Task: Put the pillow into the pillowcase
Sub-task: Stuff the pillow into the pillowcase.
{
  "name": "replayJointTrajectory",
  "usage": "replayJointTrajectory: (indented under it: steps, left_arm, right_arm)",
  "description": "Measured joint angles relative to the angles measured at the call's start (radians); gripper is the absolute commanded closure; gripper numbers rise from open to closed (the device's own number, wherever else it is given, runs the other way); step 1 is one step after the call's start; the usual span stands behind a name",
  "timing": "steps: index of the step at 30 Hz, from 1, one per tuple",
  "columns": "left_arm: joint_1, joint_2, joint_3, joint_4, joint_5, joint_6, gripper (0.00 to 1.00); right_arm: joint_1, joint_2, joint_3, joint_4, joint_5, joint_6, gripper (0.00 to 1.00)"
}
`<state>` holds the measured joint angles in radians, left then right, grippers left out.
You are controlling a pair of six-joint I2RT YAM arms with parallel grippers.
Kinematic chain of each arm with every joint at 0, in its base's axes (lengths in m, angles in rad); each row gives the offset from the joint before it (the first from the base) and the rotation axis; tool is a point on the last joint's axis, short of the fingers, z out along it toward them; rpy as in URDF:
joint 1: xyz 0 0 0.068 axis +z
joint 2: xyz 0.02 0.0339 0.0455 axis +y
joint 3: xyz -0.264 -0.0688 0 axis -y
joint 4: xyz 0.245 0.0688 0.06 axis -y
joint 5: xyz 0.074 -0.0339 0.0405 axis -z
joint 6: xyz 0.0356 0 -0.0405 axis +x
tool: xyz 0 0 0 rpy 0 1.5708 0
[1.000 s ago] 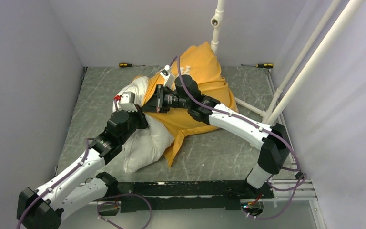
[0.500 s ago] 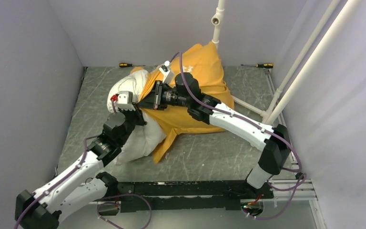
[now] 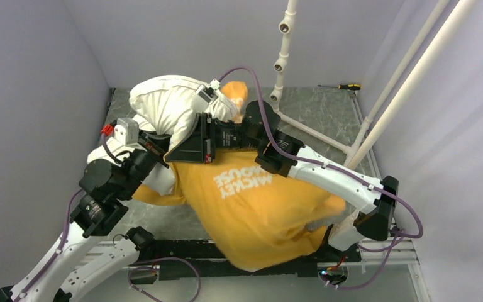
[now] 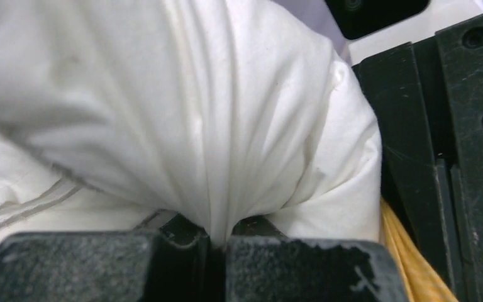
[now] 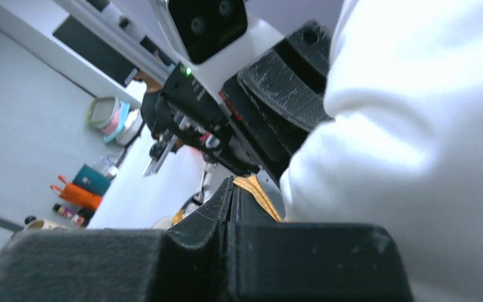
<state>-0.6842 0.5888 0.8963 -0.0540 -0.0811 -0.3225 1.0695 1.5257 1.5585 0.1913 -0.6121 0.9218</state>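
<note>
The white pillow (image 3: 163, 104) is raised at the back left, bunched and creased. My left gripper (image 3: 157, 146) is shut on a fold of the pillow (image 4: 182, 113), the fabric pinched between its jaws (image 4: 219, 238). The orange-yellow pillowcase (image 3: 258, 207) hangs from the pillow toward the near edge, white lettering showing on it. My right gripper (image 3: 176, 151) sits right beside the left one, shut on the pillowcase's edge (image 5: 255, 189); its fingertips (image 5: 233, 192) meet on the orange cloth. The pillow (image 5: 427, 126) fills the right of that view. An orange strip of pillowcase (image 4: 412, 261) shows beside the pillow.
A white pipe frame (image 3: 281, 50) stands at the back middle and runs to the right wall. A yellow-handled screwdriver (image 3: 341, 86) lies at the back right of the grey table (image 3: 327, 126). Grey walls close in on the left, back and right.
Both arms have risen and swung left, lifting pillow and pillowcase off the table. The pillowcase, which lay at the back, now hangs forward over the near edge.
</note>
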Motion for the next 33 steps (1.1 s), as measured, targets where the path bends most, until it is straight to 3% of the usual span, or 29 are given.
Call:
replayJointTrajectory:
  steps: [6,12,15,25,29,33]
  left_arm:
    - [-0.012,0.06,-0.005,0.029,0.062,-0.016,1.0]
    - [-0.012,0.15,-0.069,0.018,0.047,-0.058,1.0]
    - [-0.012,0.159,-0.07,-0.031,-0.014,-0.056,1.0]
    - [-0.012,0.1,0.089,-0.196,-0.098,0.056,1.0]
    - [-0.012,0.087,0.197,-0.196,-0.102,0.127,1.0]
    - [-0.013,0.087,0.275,-0.172,-0.103,0.191,1.0]
  right_arm:
    - [-0.024,-0.041,-0.031,-0.128,-0.026,-0.048,1.0]
    - [-0.182,-0.058,-0.158,-0.161,-0.078,-0.002,1.0]
    - [-0.214,-0.014,-0.143,-0.173,-0.128,0.013,1.0]
    - [-0.223,0.151,0.171,-0.267,-0.297,0.002,1.0]
    - [-0.256,0.221,0.362,-0.282,-0.345,-0.005,1.0]
    - [-0.281,0.241,0.452,-0.281,-0.359,-0.019,1.0]
